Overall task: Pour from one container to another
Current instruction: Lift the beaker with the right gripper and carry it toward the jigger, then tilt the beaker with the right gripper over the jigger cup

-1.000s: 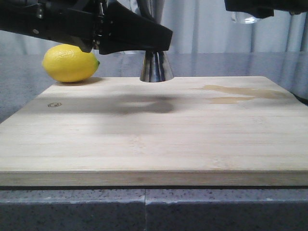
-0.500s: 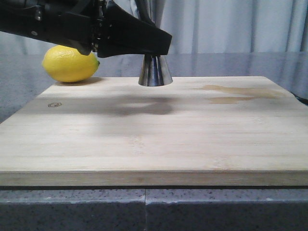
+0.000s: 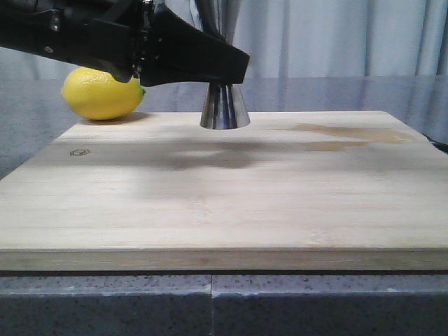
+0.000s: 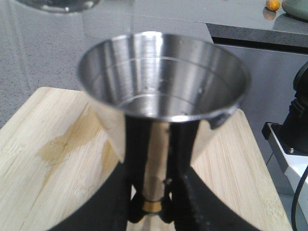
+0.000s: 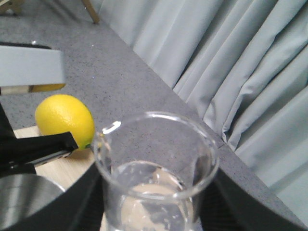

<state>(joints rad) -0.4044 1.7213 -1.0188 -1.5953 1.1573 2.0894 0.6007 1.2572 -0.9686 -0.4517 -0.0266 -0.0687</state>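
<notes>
We see the left end effector point(image 4: 153, 211) clamped on the jigger point(image 3: 225, 106) at the board's point(image 3: 224, 210) 12 o'clock. The right end effector point(image 5: 151, 202) has lifted the beaker point(image 5: 155, 173) out of the front view — grip retained, pouring pending.

Your left arm reaches in from the left, held low and roughly level over the worktop. Its gripper point(image 4: 153, 211) has its jaws closed on the narrow waist of the jigger point(image 4: 163, 101), holding it upright. Your right gripper point(image 5: 151, 192) is raised high, its dark fingers point(image 5: 82, 202) clamped on either side of the glass beaker point(image 5: 156, 163), tipped toward the jigger.
</notes>
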